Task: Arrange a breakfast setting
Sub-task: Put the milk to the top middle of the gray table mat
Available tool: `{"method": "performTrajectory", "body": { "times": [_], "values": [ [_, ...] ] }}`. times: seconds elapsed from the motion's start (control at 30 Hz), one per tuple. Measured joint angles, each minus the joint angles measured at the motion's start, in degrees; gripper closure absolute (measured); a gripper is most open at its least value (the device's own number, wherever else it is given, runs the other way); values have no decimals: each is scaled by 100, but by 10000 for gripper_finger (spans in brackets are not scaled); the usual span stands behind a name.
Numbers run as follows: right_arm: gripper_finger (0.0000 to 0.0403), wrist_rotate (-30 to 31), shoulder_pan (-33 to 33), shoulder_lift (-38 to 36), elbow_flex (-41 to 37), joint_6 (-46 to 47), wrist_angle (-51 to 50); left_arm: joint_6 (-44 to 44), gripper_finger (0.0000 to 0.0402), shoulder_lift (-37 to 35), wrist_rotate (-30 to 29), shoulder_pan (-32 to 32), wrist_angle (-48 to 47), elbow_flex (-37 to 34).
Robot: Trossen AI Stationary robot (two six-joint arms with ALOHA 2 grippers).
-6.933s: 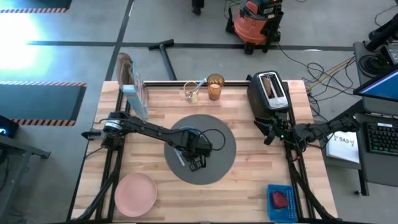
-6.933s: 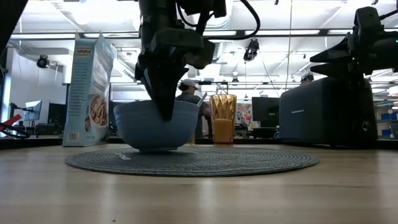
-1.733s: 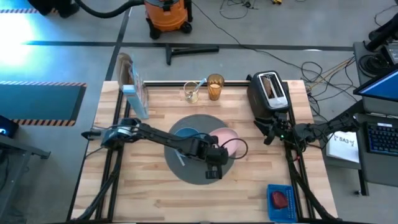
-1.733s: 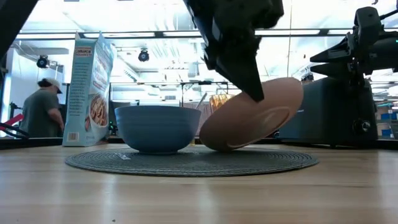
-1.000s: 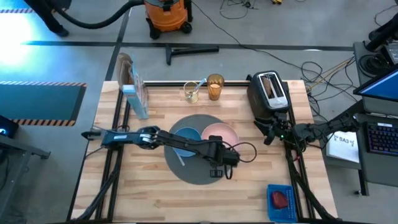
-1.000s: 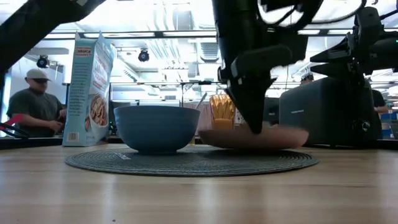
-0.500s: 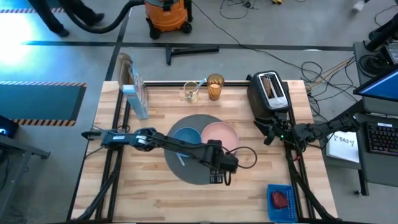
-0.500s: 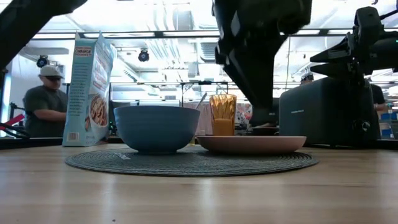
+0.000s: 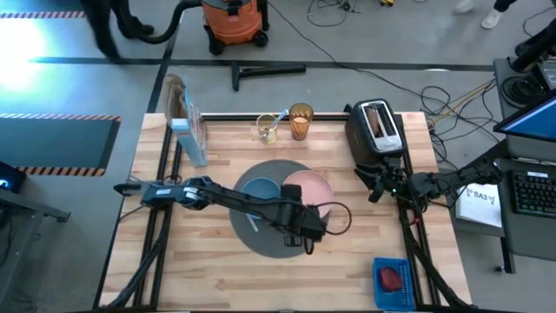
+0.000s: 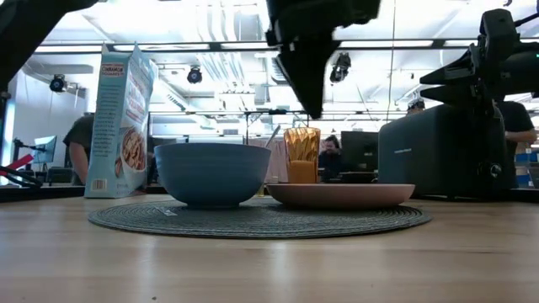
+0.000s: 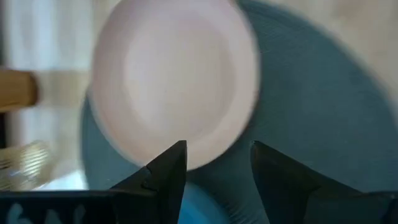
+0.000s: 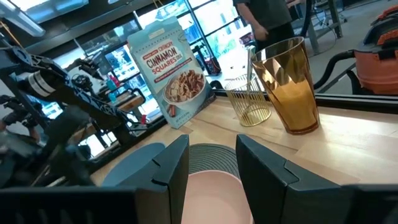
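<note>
The pink plate (image 9: 308, 187) lies flat on the right half of the round dark-grey mat (image 9: 276, 233), beside the blue bowl (image 9: 260, 189). My left gripper (image 9: 306, 233) hangs open above the plate's near rim (image 10: 312, 101), pointing down and touching nothing; its fingers (image 11: 165, 174) frame the plate (image 11: 174, 81) from above. The amber tumbler (image 9: 301, 122) stands at the far edge. The light-blue spoon (image 9: 280, 116) leans in a clear glass (image 9: 268, 129). A toast slice (image 9: 378, 119) stands in the toaster. My right gripper (image 12: 211, 155) waits open by the toaster.
The black toaster (image 9: 375, 132) stands at the far right, with the right arm (image 9: 391, 183) just in front of it. A cereal box (image 9: 187, 130) is at the far left. A blue tray (image 9: 393, 280) with a red food piece (image 9: 390, 278) sits at the near right corner.
My left gripper has let go of the pink plate's near rim and moved up and aside, clear of it. The plate stays flat on the mat beside the bowl.
</note>
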Motion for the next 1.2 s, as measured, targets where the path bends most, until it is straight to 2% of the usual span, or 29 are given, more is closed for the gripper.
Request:
{"method": "performTrajectory", "body": {
  "times": [0.3, 0.43, 0.7, 0.77, 0.83, 0.9, 1.0, 1.13, 1.2],
  "values": [
    [280, 0, 0, -2, 0, -1, 0, 10, 241, -211, -729, 231, -831, -7],
    [280, -1, 0, -2, 2, 0, 0, 77, 241, -340, -1148, 383, -890, -7],
    [280, -1, 0, -2, 1, -2, -2, 167, 241, -510, -1131, 678, -764, -166],
    [280, 1, 0, -3, 1, -1, -1, 104, 241, -741, -1486, 775, -758, -367],
    [280, -4, 2, -2, 0, 0, 4, -77, 241, -1074, -1811, 876, -594, -667],
    [280, -4, 2, 2, 1, -2, -4, -262, 241, -1412, -1874, 984, -344, -1176],
    [280, 1, 0, 2, 2, -2, -2, -429, 242, -2022, -1845, 1120, 497, -2311],
    [280, 1, 1, 0, 0, -2, 0, -268, 242, -3005, -1847, 1335, 2483, -4018],
    [280, -3, 2, 0, 0, 0, 2, -36, 242, -3376, -1849, 1451, 3791, -4810]
  ]
}}
